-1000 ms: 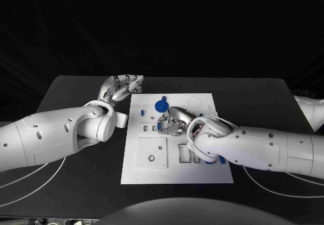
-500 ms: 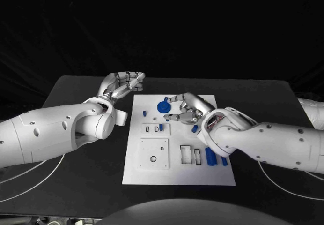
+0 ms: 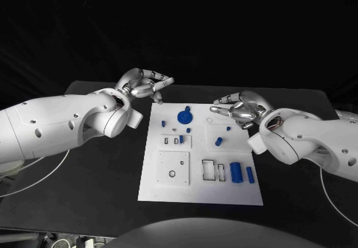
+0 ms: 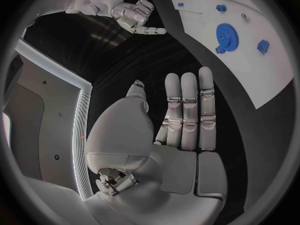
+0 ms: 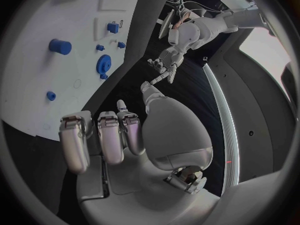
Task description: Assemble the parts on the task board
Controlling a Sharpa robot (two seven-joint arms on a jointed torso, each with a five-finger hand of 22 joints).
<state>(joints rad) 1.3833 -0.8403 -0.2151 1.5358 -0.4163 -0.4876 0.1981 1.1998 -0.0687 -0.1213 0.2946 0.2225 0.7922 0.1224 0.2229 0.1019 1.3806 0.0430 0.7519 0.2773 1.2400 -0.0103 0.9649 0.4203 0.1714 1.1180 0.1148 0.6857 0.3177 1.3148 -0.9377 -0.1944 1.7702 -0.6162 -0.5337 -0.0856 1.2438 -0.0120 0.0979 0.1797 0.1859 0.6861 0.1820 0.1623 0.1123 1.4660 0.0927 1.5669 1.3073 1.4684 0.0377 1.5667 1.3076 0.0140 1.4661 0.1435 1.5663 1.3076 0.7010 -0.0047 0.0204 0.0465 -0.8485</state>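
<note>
Black bench carries the white rectangular task board. Above its far corners hover the left hand and right hand, both empty, fingers loosely apart. Blue plastic gear sits on the board's far end, with small blue cylinders near its right edge.

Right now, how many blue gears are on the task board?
1: the blue gear lies near the far end of the task board, between the two hands. Smaller blue parts elsewhere show no visible teeth.
</note>
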